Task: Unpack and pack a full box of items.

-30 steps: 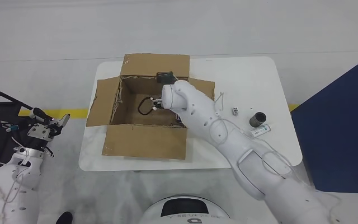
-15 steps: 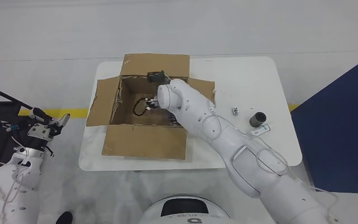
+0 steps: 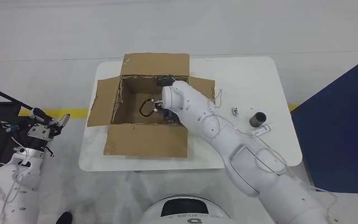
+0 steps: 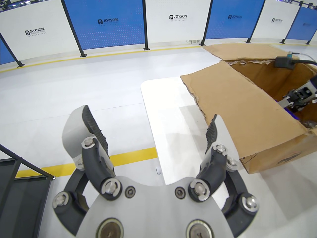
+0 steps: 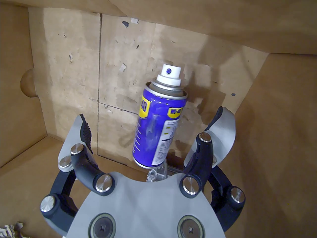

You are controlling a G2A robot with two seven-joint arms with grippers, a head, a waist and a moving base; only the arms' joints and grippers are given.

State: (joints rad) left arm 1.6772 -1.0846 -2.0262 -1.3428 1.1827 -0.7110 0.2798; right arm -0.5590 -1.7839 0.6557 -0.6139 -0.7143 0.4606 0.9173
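Observation:
An open cardboard box (image 3: 144, 143) stands on the white table (image 3: 246, 78). My right arm reaches down into it. In the right wrist view, a blue spray can (image 5: 158, 127) with a white nozzle sits on the box floor (image 5: 74, 75). My right gripper (image 5: 153, 116) is open, one finger on either side of the can's lower half, not touching it. A bit of the can (image 3: 169, 116) shows beside the arm. My left gripper (image 4: 150, 115) is open and empty, off the table's left side over the floor (image 3: 49, 126).
A dark cylinder (image 3: 258, 119), a white tube (image 3: 261, 130) and a small part (image 3: 236, 110) lie on the table to the right of the box. The box flaps (image 4: 235, 110) spread outward. A clear plastic piece (image 5: 156, 174) sits by the can's base. Shredded paper (image 5: 10, 231) lies in a corner.
The right arm's wrist swung a little to the left inside the box, then came back right. The left arm has stayed still.

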